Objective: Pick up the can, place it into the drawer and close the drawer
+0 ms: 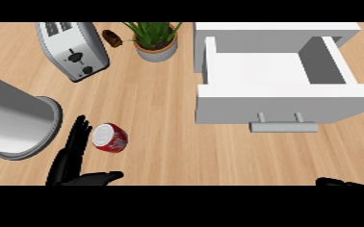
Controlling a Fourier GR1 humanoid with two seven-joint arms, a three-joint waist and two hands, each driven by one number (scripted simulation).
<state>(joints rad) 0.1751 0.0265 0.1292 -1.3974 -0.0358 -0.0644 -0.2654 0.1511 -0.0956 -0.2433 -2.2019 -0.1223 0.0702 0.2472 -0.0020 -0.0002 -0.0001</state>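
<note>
A red can (pixel 110 137) with a silver top stands upright on the wooden counter at the lower left. My left hand (pixel 73 161) is right beside it on the left, fingers straight and thumb spread out below the can, open and not curled round it. The white drawer (pixel 274 104) stands pulled open at the right, its inside bare, with a grey handle (pixel 283 124) on its front. Only a small part of my right hand (pixel 337 182) shows at the lower right edge.
A silver toaster (pixel 73 48) stands at the back left, a potted plant (pixel 155 40) behind the middle with a small brown object (pixel 112 37) beside it. A grey cylindrical object (pixel 25 120) fills the left edge.
</note>
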